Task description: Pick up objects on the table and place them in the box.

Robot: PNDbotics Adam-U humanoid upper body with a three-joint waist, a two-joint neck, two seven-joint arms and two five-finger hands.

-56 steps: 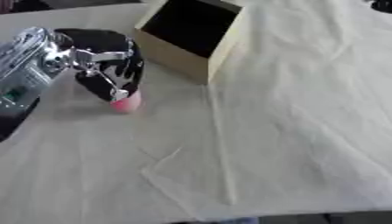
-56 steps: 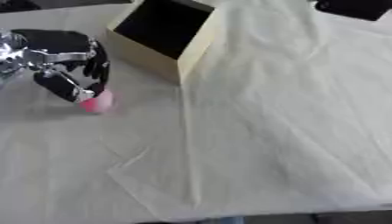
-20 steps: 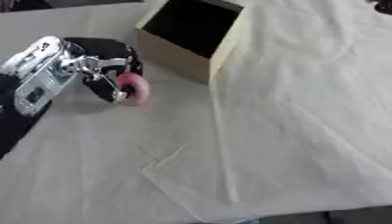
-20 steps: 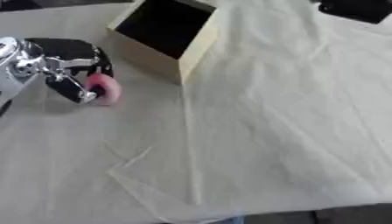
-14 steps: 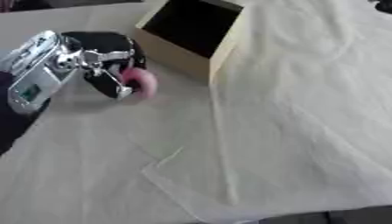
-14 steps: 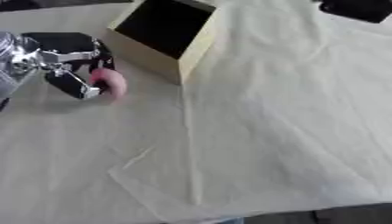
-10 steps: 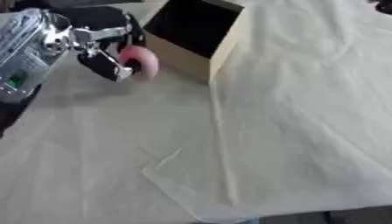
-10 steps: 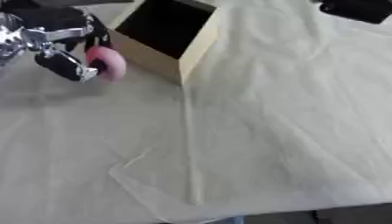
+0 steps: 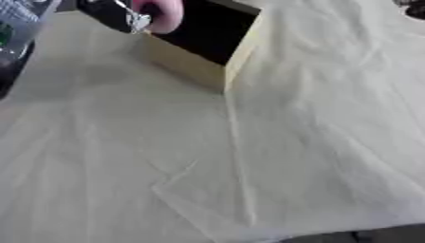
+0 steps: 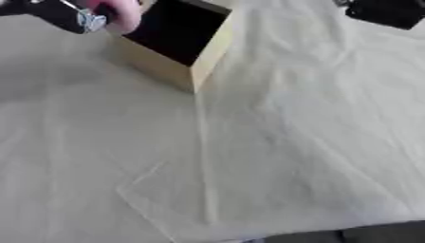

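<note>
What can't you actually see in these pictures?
- Left hand: cut off by the top edge in both eye views, so most of it is out of sight.
- Pink thing: partly hidden by the fingers and blurred; what it is cannot be told.
- Box: its inside is dark but in view, and no contents can be seen.
- Right hand: only partly in view, at the top right edge of both eye views.

Left hand (image 9: pixel 112 14): black fingers w/ silver metal joint; silver arm shell beside it, small green mark.
</note>
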